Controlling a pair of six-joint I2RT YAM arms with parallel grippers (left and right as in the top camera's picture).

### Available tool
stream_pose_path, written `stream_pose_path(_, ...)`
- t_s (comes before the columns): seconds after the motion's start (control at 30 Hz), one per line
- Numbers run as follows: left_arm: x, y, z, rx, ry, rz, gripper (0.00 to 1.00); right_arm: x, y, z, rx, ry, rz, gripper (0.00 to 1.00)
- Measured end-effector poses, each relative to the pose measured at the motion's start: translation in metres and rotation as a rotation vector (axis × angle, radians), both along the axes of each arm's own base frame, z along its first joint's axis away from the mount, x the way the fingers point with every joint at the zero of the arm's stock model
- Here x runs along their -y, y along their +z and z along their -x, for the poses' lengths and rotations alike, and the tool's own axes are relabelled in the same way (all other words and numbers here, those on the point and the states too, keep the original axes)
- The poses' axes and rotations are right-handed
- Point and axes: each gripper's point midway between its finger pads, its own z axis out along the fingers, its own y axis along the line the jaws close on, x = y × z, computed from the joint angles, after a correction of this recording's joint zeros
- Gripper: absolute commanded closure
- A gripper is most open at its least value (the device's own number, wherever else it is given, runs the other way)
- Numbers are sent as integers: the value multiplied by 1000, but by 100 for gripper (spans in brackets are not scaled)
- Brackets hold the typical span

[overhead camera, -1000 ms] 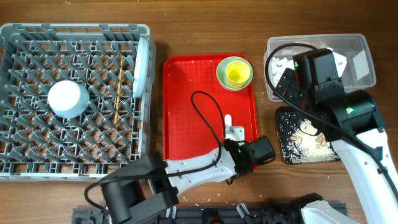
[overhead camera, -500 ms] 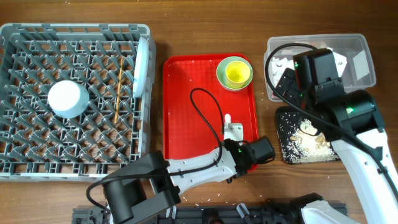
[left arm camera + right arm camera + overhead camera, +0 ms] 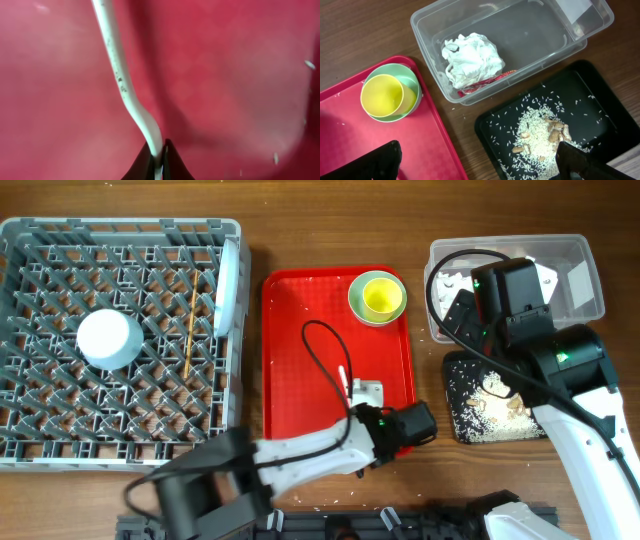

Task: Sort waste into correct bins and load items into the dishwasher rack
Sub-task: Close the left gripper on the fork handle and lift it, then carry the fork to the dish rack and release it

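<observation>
The left gripper is pinched shut on the handle of the white fork, which slants up off the floor of the red tray near its right-hand, near corner. At the far right corner of the red tray a yellow cup sits inside a bowl. To the right of the red tray, the right gripper hangs with its fingers spread wide and nothing between them, above a clear tub and a black tray. The tub holds a crumpled napkin and a red wrapper; rice and beige scraps lie in the black tray. Left of the red tray, on the wooden surface, the grey rack carries an upright plate at its edge nearest the red tray, chopsticks and an upturned bowl.
</observation>
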Motion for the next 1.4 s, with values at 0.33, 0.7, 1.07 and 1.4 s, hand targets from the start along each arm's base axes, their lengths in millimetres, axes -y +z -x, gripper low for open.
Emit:
stream_pose_path(0.33,-72,129,-31,127,-148,97,96,0,0,0,1,0,0,0)
stream_pose_path(0.7,-190,230,-85,462,-50,152,96,0,0,-1,3,0,-1,0)
stream_pose_path(1.07,-303,211,-155,465,161,56,96,0,0,-1,3,0,-1,0)
stream_pose_path(1.4,-310,125,-193,255,-28,84,95,0,0,-1,3,0,-1,0)
